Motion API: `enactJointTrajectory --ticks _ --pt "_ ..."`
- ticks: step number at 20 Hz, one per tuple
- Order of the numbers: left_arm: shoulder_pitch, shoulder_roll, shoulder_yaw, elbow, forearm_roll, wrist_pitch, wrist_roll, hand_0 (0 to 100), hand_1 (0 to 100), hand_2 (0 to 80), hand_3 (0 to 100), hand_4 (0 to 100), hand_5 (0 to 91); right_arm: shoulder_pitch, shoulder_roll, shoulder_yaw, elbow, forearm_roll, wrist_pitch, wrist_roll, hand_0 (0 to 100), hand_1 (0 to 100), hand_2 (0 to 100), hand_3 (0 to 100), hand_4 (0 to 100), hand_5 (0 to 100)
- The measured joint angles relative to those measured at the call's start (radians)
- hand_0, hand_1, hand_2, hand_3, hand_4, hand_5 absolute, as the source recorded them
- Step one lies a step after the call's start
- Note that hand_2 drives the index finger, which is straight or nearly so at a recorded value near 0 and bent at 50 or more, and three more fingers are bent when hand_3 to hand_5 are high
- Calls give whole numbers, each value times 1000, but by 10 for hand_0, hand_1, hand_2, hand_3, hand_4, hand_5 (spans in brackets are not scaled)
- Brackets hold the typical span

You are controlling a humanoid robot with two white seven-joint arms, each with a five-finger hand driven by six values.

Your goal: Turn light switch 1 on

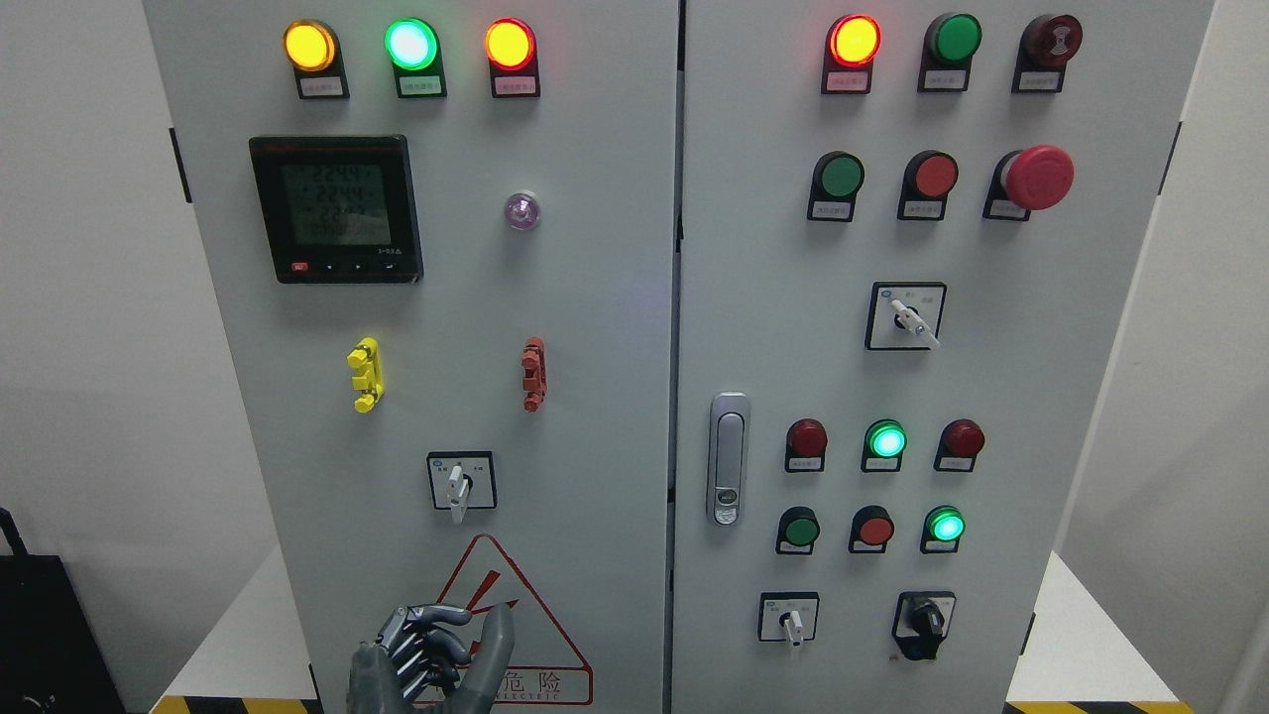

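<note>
Down at the bottom edge, left of centre, you've got one robot hand (pixel 428 656) poking up in front of the grey control cabinet (pixel 595 297), and since its arm comes in from the lower left I'd call it the left one; fingers are curled in with the thumb (pixel 493 645) sticking up, gripping nothing, sitting right over the red warning triangle sticker (pixel 540 635) on the left door. The right hand isn't showing at all. Just above the hand, clear of it, is a white-handled rotary selector switch (pixel 458 484) on its black-framed plate, handle pointing straight down. I can't tell you which switch counts as number 1, the labels are way too small to read. There's another white selector (pixel 913 320) higher up on the right door with its handle angled down-right, a third one (pixel 791 621) near the bottom of that door, and a black knob switch (pixel 926 621) beside that. Top of the left door has amber, green and red-orange lamps all lit, with a digital meter (pixel 335 210) under them showing numbers. Yellow (pixel 365 374) and red (pixel 533 373) clip-looking parts sit mid-door. Right door has a red mushroom stop button (pixel 1036 178) and a metal door handle (pixel 728 459) by the seam
</note>
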Motion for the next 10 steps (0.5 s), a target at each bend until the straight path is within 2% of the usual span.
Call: enactJointTrajectory --ticks 10 --pt "-18 -3 6 1 1 13 5 32 636 559 862 903 833 0 0 0 0 0 0 0 0 0 0 0 0 0"
